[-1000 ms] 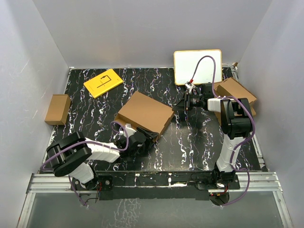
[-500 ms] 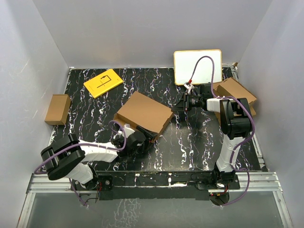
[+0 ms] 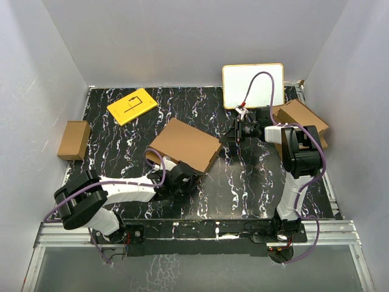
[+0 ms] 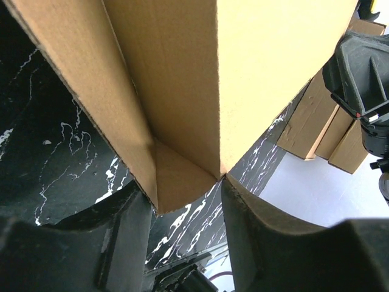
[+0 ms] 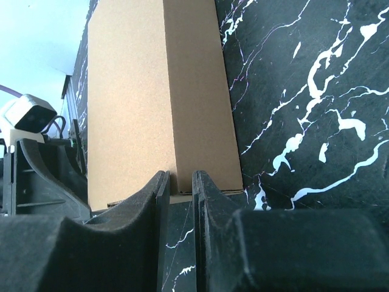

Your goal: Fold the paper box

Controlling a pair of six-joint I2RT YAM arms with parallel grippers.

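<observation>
The paper box lies mid-table with its near side flap not yet shut. My left gripper is at its near corner. In the left wrist view that corner of the box and a flap tip sit between my two fingertips, which both press on the cardboard; the left gripper is shut on it. My right gripper points at the box's right end. Seen from the right wrist, the right gripper is shut to a narrow slit, its tips at the box's end edge. Contact there cannot be told.
A yellow card lies at the back left. A small brown box sits at the left edge. A whiteboard leans on the back wall. Stacked cardboard lies at the right, beside the right arm.
My left wrist has stayed at the box's near corner, turning a little. Its jaws widened briefly, then narrowed. The right arm has held still.
</observation>
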